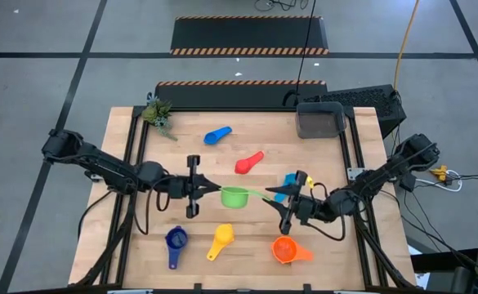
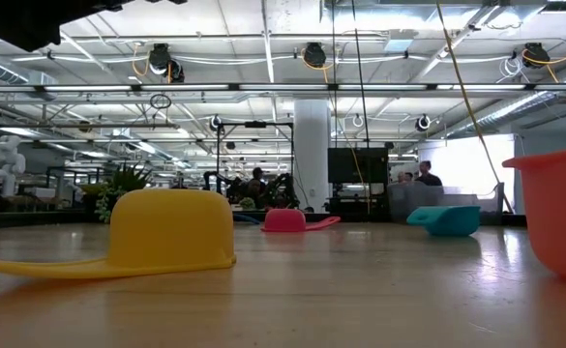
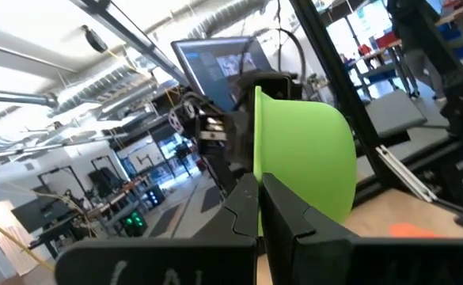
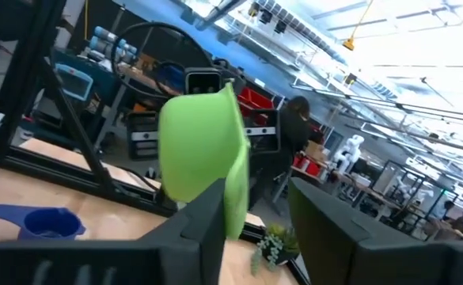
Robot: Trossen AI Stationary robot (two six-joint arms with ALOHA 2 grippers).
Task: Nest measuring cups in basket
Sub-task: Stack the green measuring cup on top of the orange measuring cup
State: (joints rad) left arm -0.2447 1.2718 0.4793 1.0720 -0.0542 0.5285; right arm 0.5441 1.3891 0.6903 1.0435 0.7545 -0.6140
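Hovering mid-worktop, the green cup (image 1: pixel 234 196) is clenched at its rim by the left gripper (image 1: pixel 208 189); its handle lies between the right gripper (image 1: pixel 281 194) fingers, grasp uncertain. Light, stiff, slippery plastic.

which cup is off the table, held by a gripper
The green cup: the left gripper pinches its rim in mid-air. The other cups lie on the table.
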